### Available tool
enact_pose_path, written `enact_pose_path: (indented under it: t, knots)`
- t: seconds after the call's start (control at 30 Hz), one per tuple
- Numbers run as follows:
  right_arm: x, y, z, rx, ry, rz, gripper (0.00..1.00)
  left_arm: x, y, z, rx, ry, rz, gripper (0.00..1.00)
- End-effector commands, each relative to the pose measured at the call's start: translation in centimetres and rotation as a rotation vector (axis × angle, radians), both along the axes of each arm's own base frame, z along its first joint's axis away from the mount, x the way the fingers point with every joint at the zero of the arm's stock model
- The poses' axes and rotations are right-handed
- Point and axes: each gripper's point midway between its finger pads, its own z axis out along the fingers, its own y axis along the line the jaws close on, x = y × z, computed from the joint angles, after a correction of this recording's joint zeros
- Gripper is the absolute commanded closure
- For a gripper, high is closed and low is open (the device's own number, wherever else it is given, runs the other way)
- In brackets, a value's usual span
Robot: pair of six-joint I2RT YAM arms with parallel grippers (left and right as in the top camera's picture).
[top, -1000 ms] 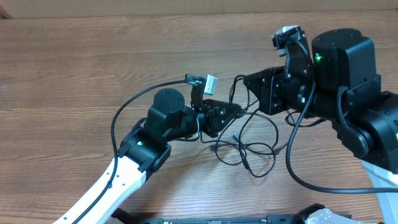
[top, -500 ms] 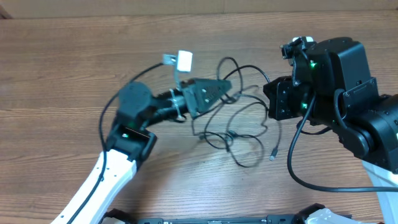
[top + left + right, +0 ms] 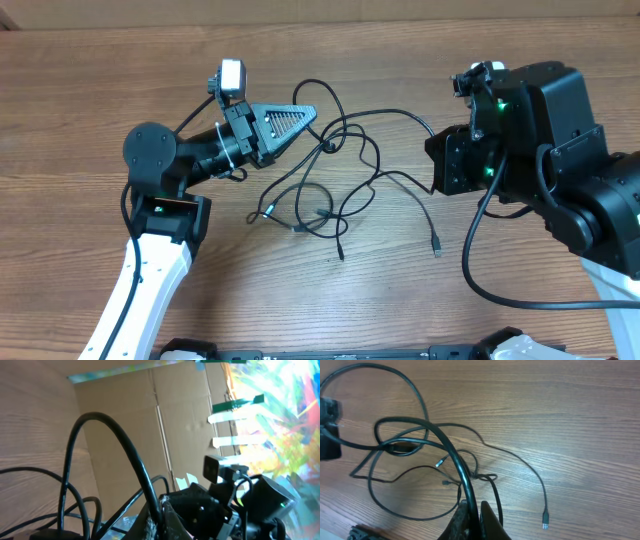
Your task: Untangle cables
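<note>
You had the left gripper clamped on one strand of the cables; the right gripper clamped on another; the tangle lay slack on the table between them, nearer the left; its long axis ran roughly gripper to gripper.

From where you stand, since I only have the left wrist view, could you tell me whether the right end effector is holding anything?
Observer: Yes, the right end effector is shut on a cable.
Operator: Thank you; where is the tangle?
Observer: The cables spread in loose, crossing loops over the middle of the table.
Operator: Any free ends?
Observer: One plug lies loose on it, on the right side.
</note>
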Motion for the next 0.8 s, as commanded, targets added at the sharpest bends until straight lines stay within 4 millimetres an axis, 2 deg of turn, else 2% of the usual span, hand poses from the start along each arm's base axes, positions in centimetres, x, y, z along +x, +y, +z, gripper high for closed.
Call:
enact_pose_path:
  t: [0.0, 0.1, 0.17, 0.2, 0.23, 0.33, 0.4, 0.47, 0.57, 0.67, 0.73, 0.77]
  knots:
    - [-0.3, 0.1, 0.5, 0.01, -0.013, 0.007, 0.96, -1.5, -0.8, 3.0, -0.06, -0.081, -0.037, 0.96]
    - [-0.1, 0.2, 0.6, 0.013, -0.021, 0.006, 0.96, -3.1, -2.7, 4.0, -0.123, -0.011, -0.116, 0.96]
    - [0.1, 0.4, 0.6, 0.021, -0.023, 0.011, 0.96, -3.0, -3.7, 4.3, -0.15, -0.011, -0.088, 0.96]
    - [0.2, 0.6, 0.6, 0.024, -0.02, 0.015, 0.96, -2.6, -3.8, 4.3, -0.151, -0.018, -0.065, 0.96]
    - [0.1, 1.0, 0.4, 0.038, -0.008, 0.03, 0.96, -1.0, -3.4, 3.9, -0.15, -0.025, 0.038, 0.96]
    - [0.0, 1.5, 0.1, 0.052, 0.018, 0.052, 0.96, 1.3, -2.7, 3.0, -0.129, -0.018, 0.173, 0.96]
    - [-0.1, 1.6, -0.3, 0.044, 0.039, 0.057, 0.96, 1.3, -2.7, 2.9, -0.115, -0.04, 0.182, 0.96]
    - [0.1, 1.2, -0.8, 0.018, 0.045, 0.044, 0.96, 0.5, -2.8, 3.7, -0.125, -0.085, 0.148, 0.96]
    - [0.4, 0.8, -0.9, -0.006, 0.041, 0.023, 0.96, -0.1, -2.7, 4.4, -0.086, -0.234, 0.143, 0.96]
    - [0.4, 0.7, -0.9, -0.01, 0.039, 0.019, 0.96, 0.3, -2.3, 3.0, 0.017, -0.32, 0.155, 0.96]
    - [0.4, 0.7, -0.9, -0.009, 0.039, 0.02, 0.96, 1.3, -1.8, 0.8, 0.101, -0.3, 0.17, 0.96]
    - [0.4, 0.7, -0.9, -0.007, 0.041, 0.017, 0.96, 1.9, -1.4, -1.1, 0.158, -0.25, 0.18, 0.93]
